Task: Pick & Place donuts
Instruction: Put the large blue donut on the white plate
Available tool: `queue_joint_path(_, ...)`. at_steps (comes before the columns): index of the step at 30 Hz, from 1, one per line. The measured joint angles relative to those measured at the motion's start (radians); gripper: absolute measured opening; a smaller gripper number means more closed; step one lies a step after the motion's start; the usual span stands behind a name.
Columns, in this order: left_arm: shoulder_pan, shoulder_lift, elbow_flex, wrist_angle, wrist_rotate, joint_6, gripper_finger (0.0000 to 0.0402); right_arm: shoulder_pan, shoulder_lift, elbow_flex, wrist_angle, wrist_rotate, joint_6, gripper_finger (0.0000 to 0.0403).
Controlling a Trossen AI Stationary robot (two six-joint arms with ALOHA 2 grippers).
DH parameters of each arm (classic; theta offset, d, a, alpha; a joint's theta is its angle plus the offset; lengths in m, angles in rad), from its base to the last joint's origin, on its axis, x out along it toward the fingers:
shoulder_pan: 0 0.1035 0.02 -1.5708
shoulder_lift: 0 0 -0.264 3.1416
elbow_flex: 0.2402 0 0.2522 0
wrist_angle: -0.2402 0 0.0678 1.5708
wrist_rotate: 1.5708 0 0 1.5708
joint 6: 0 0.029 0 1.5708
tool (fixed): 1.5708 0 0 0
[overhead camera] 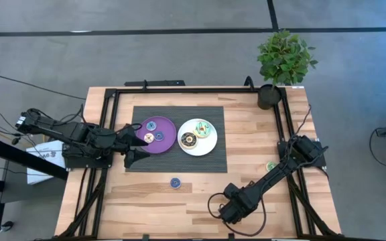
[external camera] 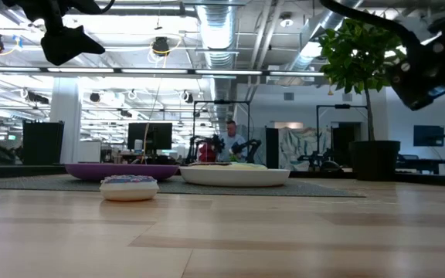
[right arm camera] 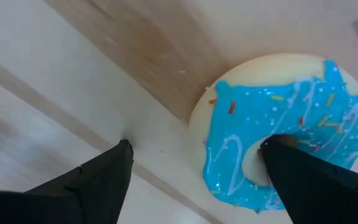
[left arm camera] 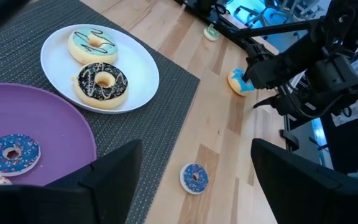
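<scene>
Down at the table's front edge, the right gripper [right arm camera: 194, 174] hangs with jaws spread wide over a cyan-iced donut [right arm camera: 284, 134], one finger at its hole, while the left gripper [left arm camera: 194, 158] waits open above the purple plate [left arm camera: 61, 118]; no readable writing shows anywhere.

overhead, table-level, two wrist cameras, shared table [overhead camera: 200, 194]

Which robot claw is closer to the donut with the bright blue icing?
The right one. The right claw is right down over the cyan donut, fingers open around it. The left claw is far across the table, beside the purple plate.
</scene>
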Motion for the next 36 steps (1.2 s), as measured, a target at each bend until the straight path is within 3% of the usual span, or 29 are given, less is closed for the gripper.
queue_joint_path(6, 0.0, 0.0, 0.0, 0.0, 0.0, -0.001, 0.0295, -0.007, 0.0, -0.001, -0.003, 0.014, 0.003, 0.0334)
queue_joint_path(36, 0.0, 0.0, 0.0, 0.0, -0.003, 0.001, 0.0295, -0.02, 0.0, -0.002, -0.043, 0.037, -0.004, 0.017)
